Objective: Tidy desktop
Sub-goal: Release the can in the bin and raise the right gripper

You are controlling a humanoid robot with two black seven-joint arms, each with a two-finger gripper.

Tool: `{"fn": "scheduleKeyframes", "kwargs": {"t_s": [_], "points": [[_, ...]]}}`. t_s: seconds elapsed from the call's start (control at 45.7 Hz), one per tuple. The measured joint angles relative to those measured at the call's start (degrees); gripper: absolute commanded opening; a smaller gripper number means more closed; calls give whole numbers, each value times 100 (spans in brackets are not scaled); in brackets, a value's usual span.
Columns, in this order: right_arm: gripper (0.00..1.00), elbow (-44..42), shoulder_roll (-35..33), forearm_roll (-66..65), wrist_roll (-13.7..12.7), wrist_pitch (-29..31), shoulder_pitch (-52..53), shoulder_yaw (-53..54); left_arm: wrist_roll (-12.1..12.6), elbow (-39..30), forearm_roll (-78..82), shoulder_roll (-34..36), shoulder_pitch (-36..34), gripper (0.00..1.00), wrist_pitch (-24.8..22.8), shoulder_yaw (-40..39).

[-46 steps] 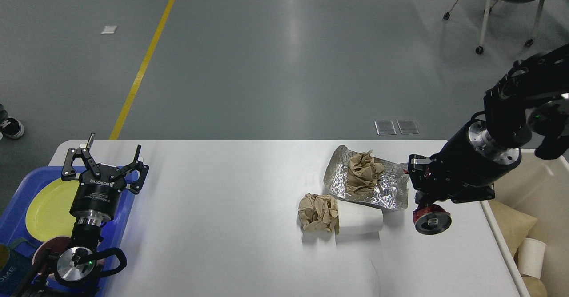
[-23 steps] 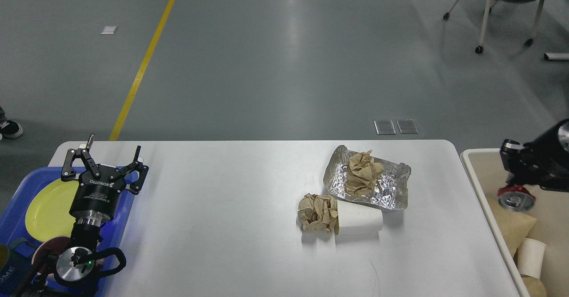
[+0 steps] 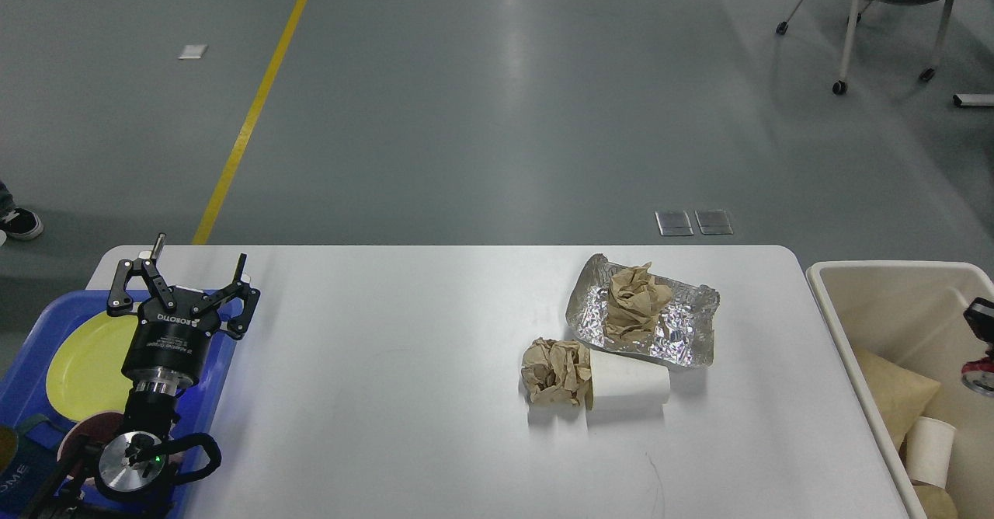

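On the white rounded worktop point(image 3: 388, 395), right of centre: white paper cup point(image 3: 627, 383) lying down, touching crumpled brown paper ball point(image 3: 554, 371). Best grip the cup across its sides. Left gripper point(image 3: 185, 276) fingers spread, empty; right gripper's fingers can't be made out.

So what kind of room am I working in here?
Probably a lab or workshop test area rather than a home: a bare grey floor with a yellow line painted across it, a wheeled chair, and the plain white desktop.

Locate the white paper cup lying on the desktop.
In the head view, the white paper cup lies on its side right of centre on the desktop, touching a crumpled brown paper wad and just in front of the foil tray.
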Motion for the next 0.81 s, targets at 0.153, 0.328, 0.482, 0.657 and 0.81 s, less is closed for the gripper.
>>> {"fn": "scheduleKeyframes", "kwargs": {"t_s": [0.153,0.328,0.482,0.657,0.81], "points": [[0,-1154,562,24,4,-1135,-1461,340,0,0,0,0,0,96,0,0],[0,-2028,1305,89,-13,-2144,-2775,360,0,0,0,0,0,96,0,0],[0,-2247,1638,151,-46,-2319,-3200,399,0,0,0,-1,0,96,0,0],[0,-2263,1714,209,-48,-2462,-3475,575,-1,0,-2,-1,0,96,0,0],[0,-2249,1714,211,-43,-2465,-3505,593,-4,0,-4,-1,0,96,0,0]]}}
